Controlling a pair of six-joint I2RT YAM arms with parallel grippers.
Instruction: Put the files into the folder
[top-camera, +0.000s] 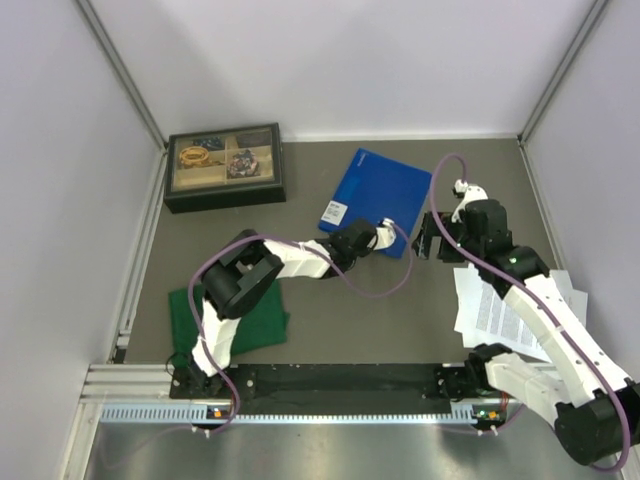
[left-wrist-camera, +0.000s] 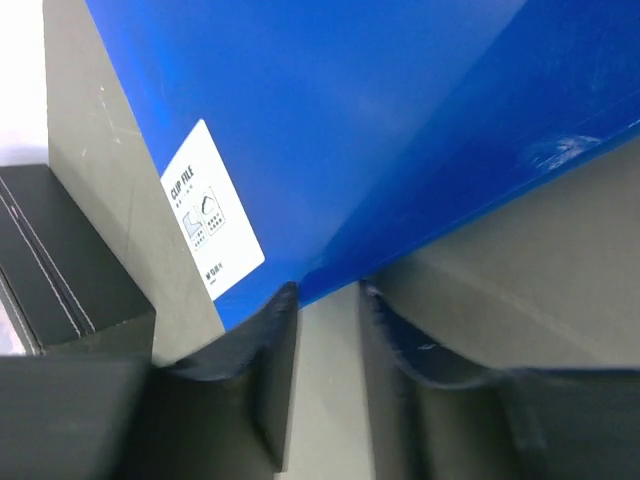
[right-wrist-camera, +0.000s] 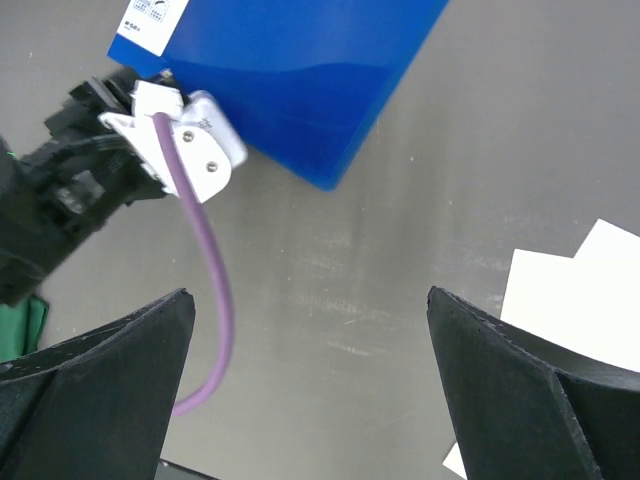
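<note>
Printed white paper files, lower right, lie outside the shut blue plastic folder; left gripper part-open at its edge, right gripper wide open.

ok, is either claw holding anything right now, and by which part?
Right claw is open and empty. Left claw has its tips at the edge of the folder, beside the white label; whether it grips yet cannot be told.

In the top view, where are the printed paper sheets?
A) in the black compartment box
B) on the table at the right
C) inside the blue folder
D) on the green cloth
B: the files lie loose on the table at the right, apart from the closed folder.
</note>
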